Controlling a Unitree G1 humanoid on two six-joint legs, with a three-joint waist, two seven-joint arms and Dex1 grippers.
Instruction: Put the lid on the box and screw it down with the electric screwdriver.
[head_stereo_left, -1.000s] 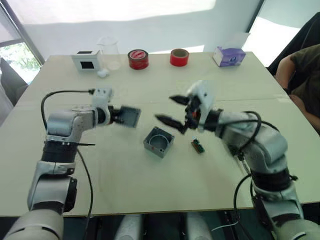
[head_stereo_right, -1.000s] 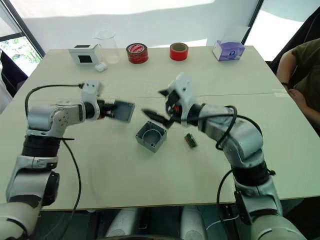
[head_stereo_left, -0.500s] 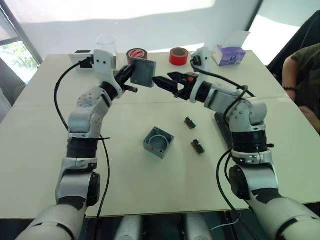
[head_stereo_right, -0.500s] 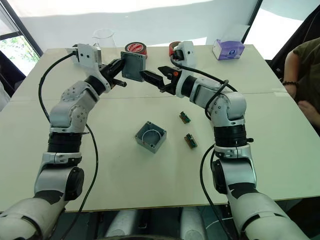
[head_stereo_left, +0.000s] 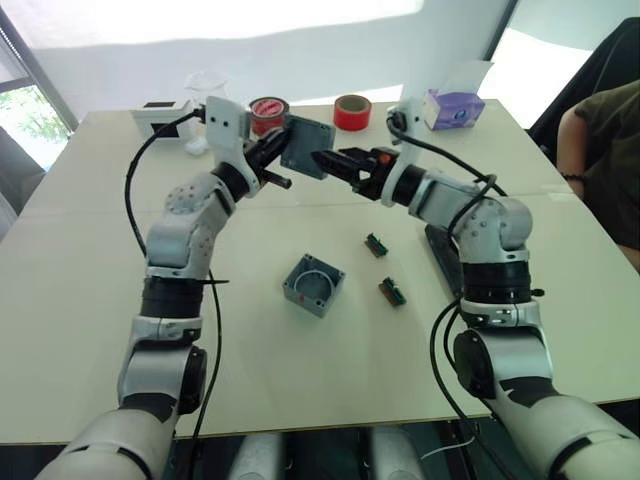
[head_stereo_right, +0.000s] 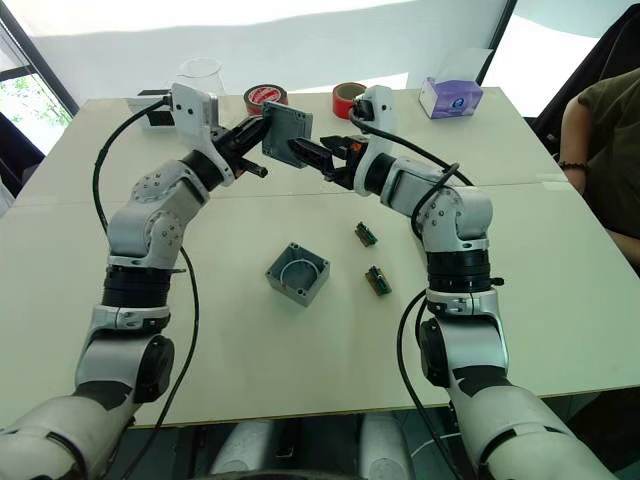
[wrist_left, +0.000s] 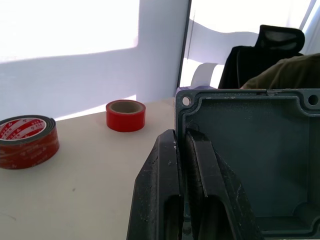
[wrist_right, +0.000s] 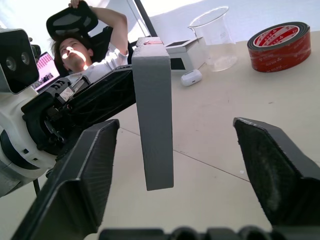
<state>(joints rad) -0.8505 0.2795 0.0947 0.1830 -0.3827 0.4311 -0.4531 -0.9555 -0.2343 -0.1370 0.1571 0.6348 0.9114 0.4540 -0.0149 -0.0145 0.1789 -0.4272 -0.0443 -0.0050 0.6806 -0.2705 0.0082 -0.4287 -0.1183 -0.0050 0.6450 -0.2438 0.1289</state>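
Grey lid (head_stereo_right: 287, 128) is up in the air over the far half of the table (head_stereo_left: 90, 300), pinched on one rim by L gripper (wrist_left: 182, 150), fingers clamped tight on the edge w/ hollow side facing the wrist cam. R gripper (wrist_right: 175, 150) is just beside it, jaws spread wide, lid edge-on between the two fingers but not touching either yet. Looks like a hand-over or a re-grip, judging by the pose.

Box (head_stereo_left: 314, 284) sits open-side up near table centre, well below and nearer the robot than the lid. Two small green parts (head_stereo_left: 392, 291) lie just right of it. Long dark tool (head_stereo_left: 443, 256) on the table by R forearm is prob. the screwdriver, mostly hidden.

To do this well: centre lid between R fingers before closing, grip across the flat faces, not a corner. L shouldn't let go till R has it firm. Keep corner holes clear of the pads so screws can go in later. Then bring the lid down hollow side facing the box, square to it.
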